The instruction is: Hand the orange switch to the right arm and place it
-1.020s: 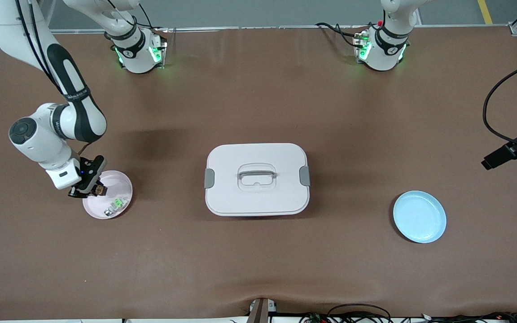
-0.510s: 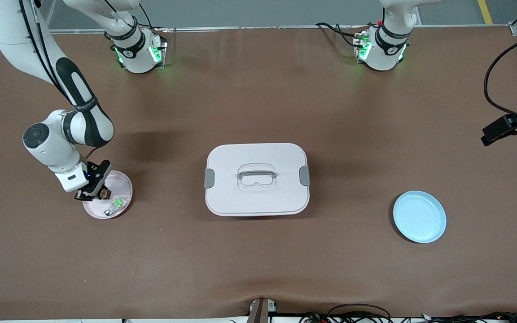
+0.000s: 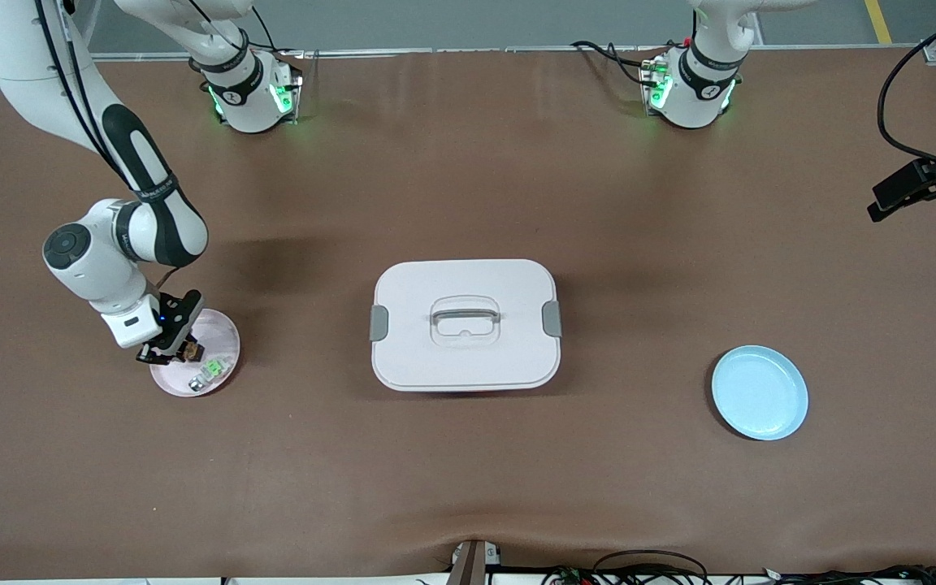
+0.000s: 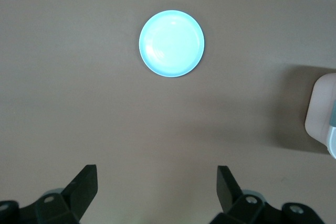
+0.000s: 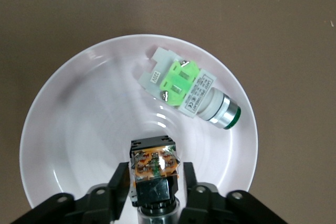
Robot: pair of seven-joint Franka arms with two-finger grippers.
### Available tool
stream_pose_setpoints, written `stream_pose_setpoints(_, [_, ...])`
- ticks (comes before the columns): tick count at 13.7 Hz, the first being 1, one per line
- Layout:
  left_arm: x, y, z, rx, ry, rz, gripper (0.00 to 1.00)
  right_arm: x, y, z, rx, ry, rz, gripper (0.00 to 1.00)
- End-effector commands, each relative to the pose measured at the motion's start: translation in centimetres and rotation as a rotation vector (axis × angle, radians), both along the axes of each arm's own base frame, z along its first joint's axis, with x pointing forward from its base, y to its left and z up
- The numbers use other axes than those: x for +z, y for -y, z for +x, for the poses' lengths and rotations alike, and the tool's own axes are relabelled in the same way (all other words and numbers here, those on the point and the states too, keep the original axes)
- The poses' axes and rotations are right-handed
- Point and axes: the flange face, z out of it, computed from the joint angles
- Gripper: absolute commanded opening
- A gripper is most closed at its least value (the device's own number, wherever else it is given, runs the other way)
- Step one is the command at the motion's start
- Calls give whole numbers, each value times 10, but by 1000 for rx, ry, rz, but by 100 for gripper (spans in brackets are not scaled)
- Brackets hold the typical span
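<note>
The right gripper's fingers [image 5: 119,184] are opening, one on each side of the orange switch [image 5: 155,163], and from the right wrist view I read that as just letting go of its black body. The right gripper [image 5: 156,174] is down in the pink plate [image 5: 37,145] toward the right arm's end of the worktop [image 3: 468,487]. The switch is low over the plate's floor or resting on it; I can't tell which. A green-and-clear part [image 5: 186,87] lies in the same plate, close to the switch but apart from it.

The left gripper [image 4: 157,174] waits high over the worktop with its fingers spread wide and nothing between them. The blue plate [image 4: 171,43] is below it, and a closed white box [image 3: 465,325] sits mid-worktop.

I judge the switch to be light and rigid: a hard plastic housing with metal terminals under a clear top. It should not deform, but its smooth flat sides could slip or twist in a pinch. The two flat sides of the black body are the place to grip, leaving the orange terminal face alone. The plate's glossy surface might let the switch slide once it is let go.
</note>
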Motion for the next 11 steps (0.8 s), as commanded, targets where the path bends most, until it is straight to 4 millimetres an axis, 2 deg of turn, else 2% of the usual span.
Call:
stream_pose_setpoints(1, [2,3,-9,-20,13,-14,100,-1,0,4,-39,-5,17,100])
stream_pose_setpoints(4, [-3,6,-5,-23,5,-15,100,16,-3,11,-122,-81,51,100])
stream_pose_setpoints(8, [-1,15,-6,-43,5,-12,100,59,-7,16,-331,-201,112,100])
stream_pose_setpoints(11, [4,14,-11,-44,0,-13,100,104,-19,18,-554,-297,154,100])
